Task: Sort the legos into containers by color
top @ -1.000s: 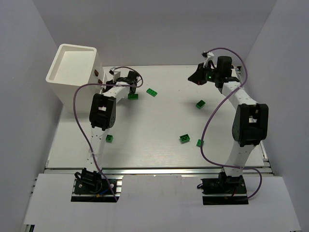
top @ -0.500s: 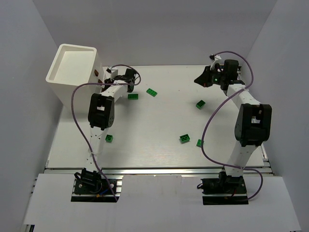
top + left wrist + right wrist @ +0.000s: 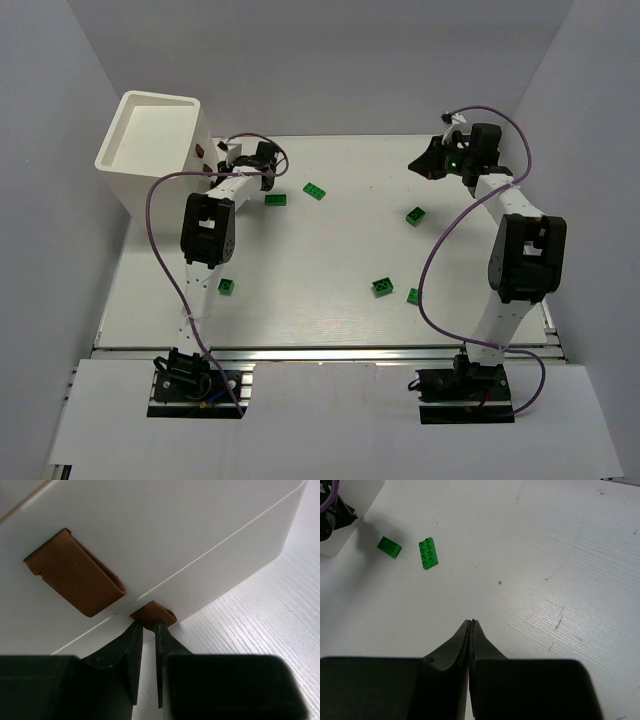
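Several small green legos lie on the white table: two near the left gripper [image 3: 276, 200] [image 3: 316, 191], one mid-right [image 3: 415, 215], two near the front [image 3: 382, 286] [image 3: 413, 295], one front left [image 3: 227, 286]. No purple brick shows. The tall white container [image 3: 150, 140] stands at the back left. My left gripper [image 3: 262, 156] is against its side; its jaws are almost together with nothing between, tips [image 3: 149, 625] at a small brown tab [image 3: 155, 612]. My right gripper [image 3: 428, 162] is shut and empty above bare table [image 3: 471, 622]. It sees two legos [image 3: 428, 553] [image 3: 389, 547].
A larger brown tab [image 3: 75, 572] sits on the container wall above a lower white ledge. Grey walls close in the table on the left, back and right. The left arm's purple cable [image 3: 160, 230] loops over the left side of the table.
My left gripper has barely moved, still at the container's side; the legos stay on the table. My right gripper has swung a little right.
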